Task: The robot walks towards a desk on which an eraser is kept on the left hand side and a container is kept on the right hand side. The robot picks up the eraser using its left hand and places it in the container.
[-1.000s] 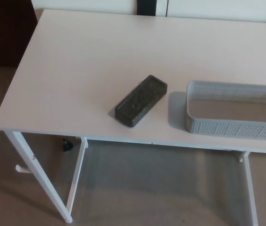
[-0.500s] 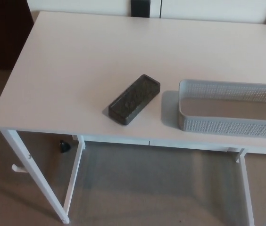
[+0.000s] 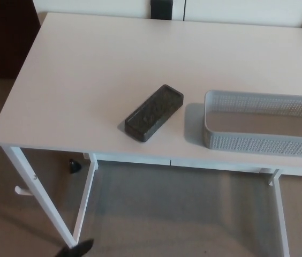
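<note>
Newly risen at bottom edge: left hand (image 3: pixel 76 249) (grip unreadable), below desk (image 3: pixel 87 80).

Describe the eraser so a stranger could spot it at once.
Start at the white desk. Near its front edge, just left of the grey perforated container, lies the eraser. It is the only dark thing on the desktop: a charcoal oblong block lying diagonally.

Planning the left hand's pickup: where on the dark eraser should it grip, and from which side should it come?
Best guess: grip the eraser across its narrow width, on the two long sides near the middle, coming from above. It lies flat and diagonal on the desk, apart from the container, so the hand should turn to match that slant. Only a dark tip, probably the left hand, shows at the bottom edge.
</note>
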Robot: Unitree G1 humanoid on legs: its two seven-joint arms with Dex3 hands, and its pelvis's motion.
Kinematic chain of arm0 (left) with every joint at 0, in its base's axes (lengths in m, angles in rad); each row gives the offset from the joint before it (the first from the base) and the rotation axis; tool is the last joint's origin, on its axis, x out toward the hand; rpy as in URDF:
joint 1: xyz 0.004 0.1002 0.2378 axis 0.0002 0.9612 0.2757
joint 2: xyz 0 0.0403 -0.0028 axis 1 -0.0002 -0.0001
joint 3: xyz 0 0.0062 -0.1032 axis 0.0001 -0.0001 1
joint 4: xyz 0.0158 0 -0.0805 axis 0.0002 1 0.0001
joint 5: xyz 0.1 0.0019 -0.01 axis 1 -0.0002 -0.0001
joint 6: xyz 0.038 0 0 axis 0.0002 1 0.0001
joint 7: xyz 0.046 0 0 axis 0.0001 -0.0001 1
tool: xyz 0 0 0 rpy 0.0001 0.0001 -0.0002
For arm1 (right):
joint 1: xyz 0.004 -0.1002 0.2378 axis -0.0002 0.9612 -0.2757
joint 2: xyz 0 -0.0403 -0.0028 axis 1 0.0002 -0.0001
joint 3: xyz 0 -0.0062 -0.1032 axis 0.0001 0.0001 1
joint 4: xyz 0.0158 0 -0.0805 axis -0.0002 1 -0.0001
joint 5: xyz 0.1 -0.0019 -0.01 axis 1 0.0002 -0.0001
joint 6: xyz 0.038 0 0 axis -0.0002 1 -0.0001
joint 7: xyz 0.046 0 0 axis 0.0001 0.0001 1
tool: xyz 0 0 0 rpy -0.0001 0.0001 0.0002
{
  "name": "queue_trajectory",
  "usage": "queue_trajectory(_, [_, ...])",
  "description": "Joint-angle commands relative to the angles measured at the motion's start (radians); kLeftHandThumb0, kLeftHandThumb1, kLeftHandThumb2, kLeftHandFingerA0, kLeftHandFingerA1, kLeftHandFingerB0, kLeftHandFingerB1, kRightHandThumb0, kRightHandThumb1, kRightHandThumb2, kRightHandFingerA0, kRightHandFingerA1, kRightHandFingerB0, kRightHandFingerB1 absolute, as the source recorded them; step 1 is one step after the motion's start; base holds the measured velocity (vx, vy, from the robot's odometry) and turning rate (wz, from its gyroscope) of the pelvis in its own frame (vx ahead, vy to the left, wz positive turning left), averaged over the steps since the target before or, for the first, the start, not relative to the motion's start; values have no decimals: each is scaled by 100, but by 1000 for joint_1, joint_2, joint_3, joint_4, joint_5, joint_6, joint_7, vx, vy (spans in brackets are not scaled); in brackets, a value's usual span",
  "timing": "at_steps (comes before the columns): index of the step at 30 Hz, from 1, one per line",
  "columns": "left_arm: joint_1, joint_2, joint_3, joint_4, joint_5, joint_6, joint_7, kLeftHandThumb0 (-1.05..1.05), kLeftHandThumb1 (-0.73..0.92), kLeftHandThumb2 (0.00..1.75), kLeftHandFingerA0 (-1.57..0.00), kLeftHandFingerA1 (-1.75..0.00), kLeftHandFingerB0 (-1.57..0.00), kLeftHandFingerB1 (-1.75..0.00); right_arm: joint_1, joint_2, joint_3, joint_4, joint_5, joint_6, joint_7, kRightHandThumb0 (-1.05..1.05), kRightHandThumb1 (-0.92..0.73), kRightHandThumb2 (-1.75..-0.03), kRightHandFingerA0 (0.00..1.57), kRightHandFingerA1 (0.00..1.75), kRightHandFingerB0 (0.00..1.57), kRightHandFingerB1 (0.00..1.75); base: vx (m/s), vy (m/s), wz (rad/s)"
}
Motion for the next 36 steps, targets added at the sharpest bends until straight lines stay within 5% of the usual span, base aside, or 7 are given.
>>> queue_trajectory(1, [-148, 304, -49, -1095, -211, 171, -340, -63, 41, 79, -28, -57, -18, -47, -11, -5, -7, -21, 12, 52, 27, -59, -81, -69, 9, 64, 6, 37, 0, 0, 0])
queue_trajectory(7, [-543, 219, -18, -1123, -293, 384, -273, -57, 36, 75, -33, -59, -21, -49, -10, -5, -3, -21, 5, 44, 19, -65, -60, -103, 13, 64, 1, 46, 0, 0, 0])
queue_trajectory(23, [-1087, 68, 9, -533, 191, 582, -227, -51, 49, 55, -29, -33, -26, -29, -18, 0, 8, -24, -12, 52, 9, -58, -81, -70, 9, 70, 4, 41, 0, 0, 0])
queue_trajectory(24, [-1107, 83, -5, -496, 230, 599, -244, -57, 41, 69, -22, -40, -19, -37, -18, 1, 9, -24, -13, 52, 7, -60, -61, -104, 12, 62, 0, 46, 0, 0, 0])
queue_trajectory(25, [-1124, 94, -17, -470, 253, 624, -265, -28, 30, 88, -8, -51, -7, -50, -18, 0, 11, -25, -19, 51, 3, -57, -81, -71, 11, 68, 6, 40, 0, 0, 0])
queue_trajectory(30, [-1243, 103, -95, -257, 341, 746, -323, -31, 28, 86, -1, -50, 0, -47, -19, -1, 13, -32, -20, 58, 4, -59, -60, -103, 13, 63, 0, 46, 0, 0, 0])
queue_trajectory(36, [-1326, 79, -160, -96, 382, 808, -332, -60, 39, 73, -7, -28, -8, -24, -27, -5, 13, -35, -19, 48, 8, -55, -81, -70, 9, 70, 5, 42, 0, 0, 0])
